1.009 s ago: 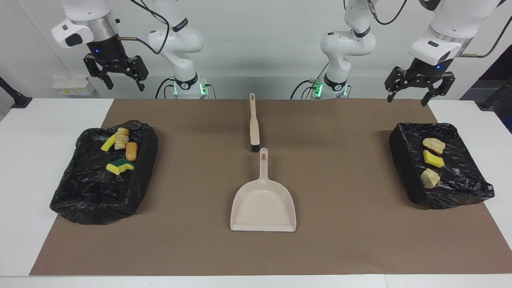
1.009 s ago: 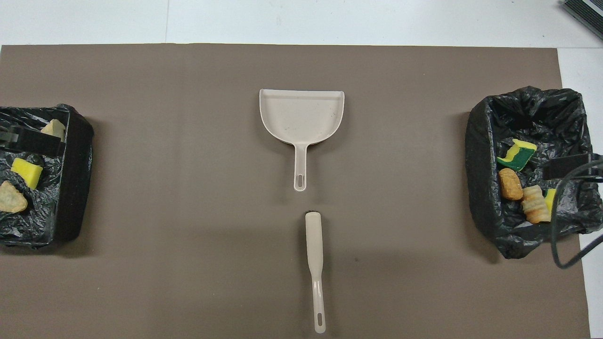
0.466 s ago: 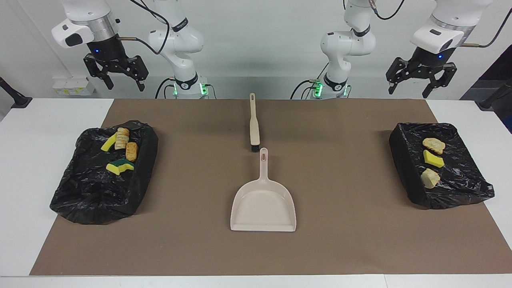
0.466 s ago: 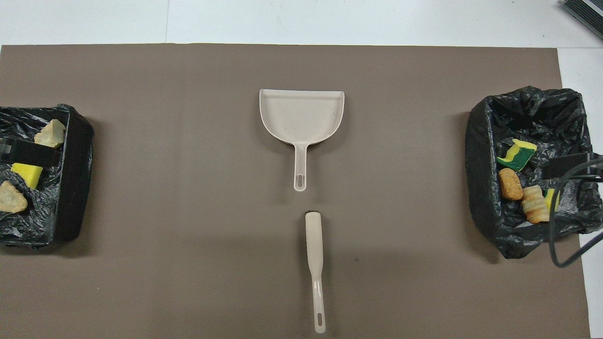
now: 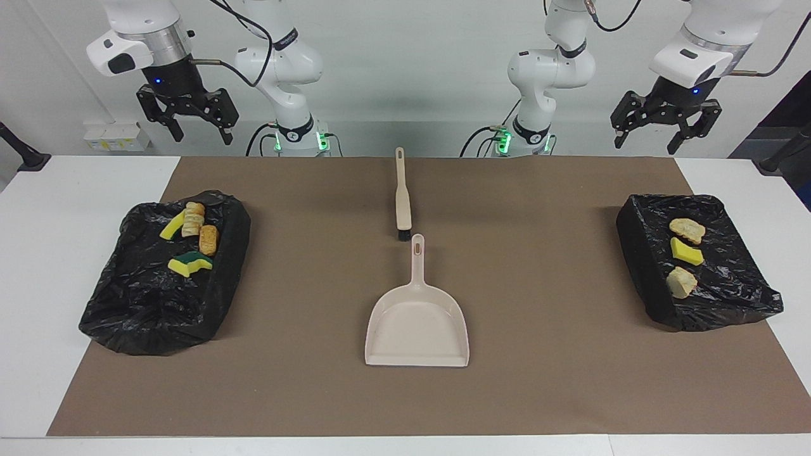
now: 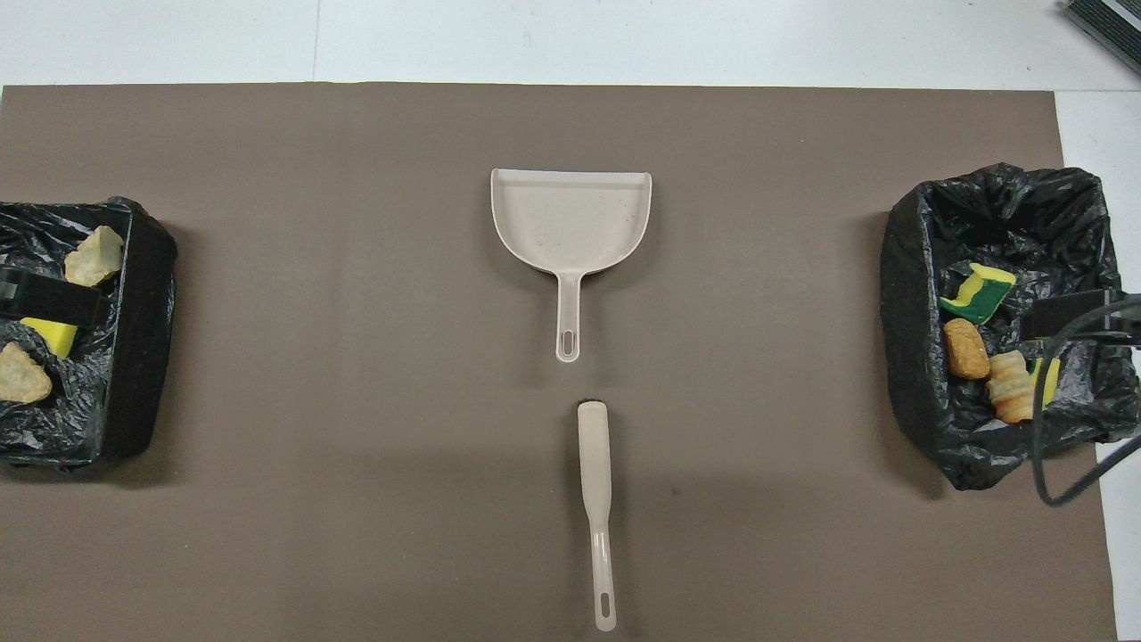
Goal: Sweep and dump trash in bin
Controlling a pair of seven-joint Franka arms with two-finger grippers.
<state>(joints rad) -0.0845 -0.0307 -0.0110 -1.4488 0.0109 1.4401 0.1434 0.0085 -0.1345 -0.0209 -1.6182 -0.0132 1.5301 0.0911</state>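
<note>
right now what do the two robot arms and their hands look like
Both arms are glossy white with rounded joints and black bands, and black cables loop along them. Green lights glow at both bases. Each ends in a black two-finger hand, the left hand and the right hand, under a silver-ringed white wrist with a small blue light.

No legible text, labels, brand marks, numbers or signs are present on any item in either view.
</note>
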